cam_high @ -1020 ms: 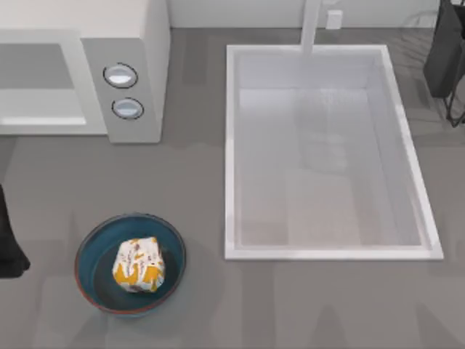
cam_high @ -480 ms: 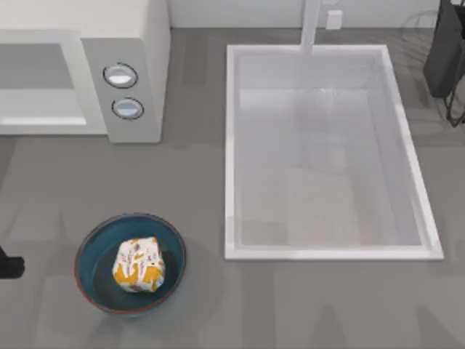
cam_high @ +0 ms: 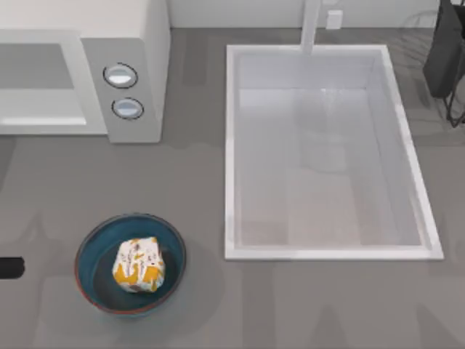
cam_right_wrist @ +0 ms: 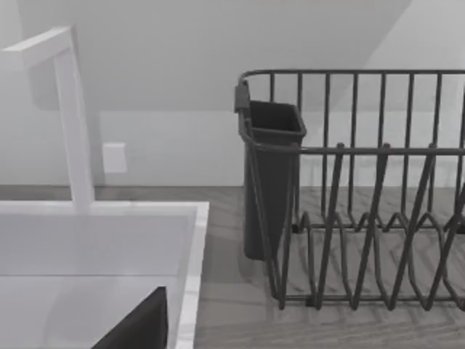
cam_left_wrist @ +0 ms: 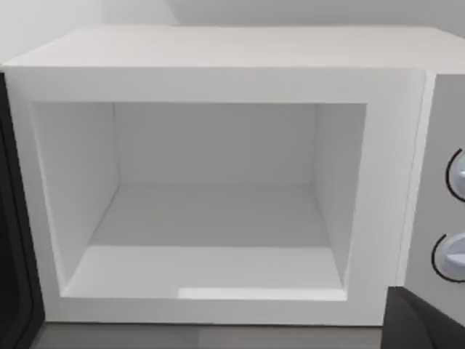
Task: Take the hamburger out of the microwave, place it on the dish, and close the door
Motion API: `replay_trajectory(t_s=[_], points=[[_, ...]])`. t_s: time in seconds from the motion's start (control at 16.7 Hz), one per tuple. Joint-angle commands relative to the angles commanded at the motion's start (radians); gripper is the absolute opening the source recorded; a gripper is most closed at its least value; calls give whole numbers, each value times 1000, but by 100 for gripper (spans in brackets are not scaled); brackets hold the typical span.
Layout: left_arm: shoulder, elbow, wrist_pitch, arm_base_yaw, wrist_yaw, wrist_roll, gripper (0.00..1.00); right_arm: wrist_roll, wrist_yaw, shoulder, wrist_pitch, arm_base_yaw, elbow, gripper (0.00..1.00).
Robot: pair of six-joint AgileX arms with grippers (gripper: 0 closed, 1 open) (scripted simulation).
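Note:
The hamburger [cam_high: 138, 265], a whitish lump with orange patches, lies inside the teal dish [cam_high: 91, 251] at the table's front left. The white microwave [cam_high: 127, 43] stands at the back left, and in the left wrist view its cavity [cam_left_wrist: 211, 218] is open and bare. A dark strip [cam_left_wrist: 13, 276] borders the opening on the side away from the knobs; I cannot tell whether it is the door. A dark tip of my left arm [cam_high: 9, 267] pokes in at the table's left edge, left of the dish and apart from it. One dark corner of my left gripper [cam_left_wrist: 425, 323] shows below the knobs [cam_left_wrist: 454, 254].
A white sink basin [cam_high: 327, 153] with a faucet [cam_high: 311, 25] takes up the middle and right. A dark wire dish rack [cam_right_wrist: 363, 218] with a cutlery cup [cam_right_wrist: 270, 182] stands at the back right. A dark corner of my right gripper [cam_right_wrist: 138, 327] hangs over the sink rim.
The left arm has drawn back toward the table's left edge, leaving just a small dark tip in view. The hamburger, dish and microwave have not moved.

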Motion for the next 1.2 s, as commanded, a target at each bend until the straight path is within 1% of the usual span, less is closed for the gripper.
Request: replay_trajectory(t_s=[0.48,0.9,1.2], points=[[-3,1,-4,0,0,0,0,0,0,0,0,0,0,100],[-156,22,-179,19,19,-2,0,0,0,0,0,0,0,100],[-161,22,-186,20,23,-3,0,0,0,0,0,0,0,100]])
